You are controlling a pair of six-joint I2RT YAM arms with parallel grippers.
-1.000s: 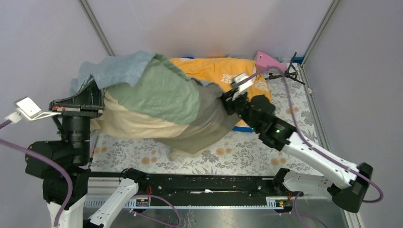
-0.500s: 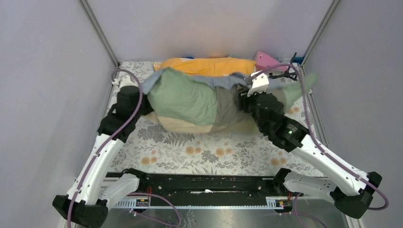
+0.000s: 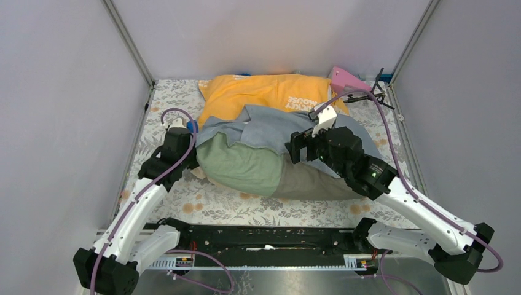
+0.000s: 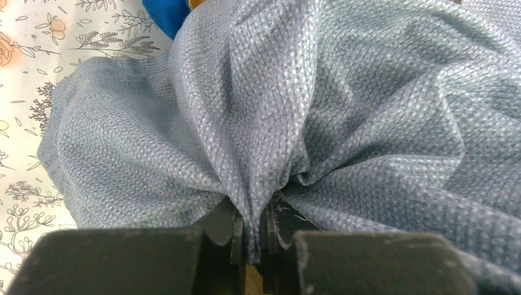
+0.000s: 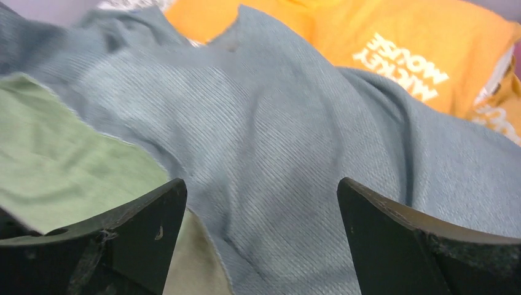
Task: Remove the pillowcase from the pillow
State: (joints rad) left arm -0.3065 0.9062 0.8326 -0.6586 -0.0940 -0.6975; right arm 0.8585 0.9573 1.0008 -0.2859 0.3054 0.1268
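Observation:
The grey-blue wrinkled pillowcase (image 3: 270,126) drapes over a plump bundle of green, tan and olive fabric (image 3: 246,169) at mid-table. The pillow itself is hidden; no white surface shows. At the bundle's left end, my left gripper (image 4: 255,227) is shut on a bunched fold of the pillowcase (image 4: 344,110). In the top view only the left gripper's fingertips are buried in cloth. My right gripper (image 5: 261,184) hangs open just above the pillowcase (image 5: 295,141), nothing between its fingers. From above, the right gripper (image 3: 299,146) sits over the bundle's right half.
An orange pillow with white lettering (image 3: 264,92) lies behind the bundle against the back wall. A pink object (image 3: 345,78) and a black clamp (image 3: 368,96) sit at the back right. Bright blue fabric (image 4: 164,12) peeks out by the left gripper. The floral tablecloth (image 3: 295,206) shows in front.
The raised bundle has come down onto the table, nearer the front. My right gripper has opened and let go of the cloth. The left arm swung in and down, still gripping.

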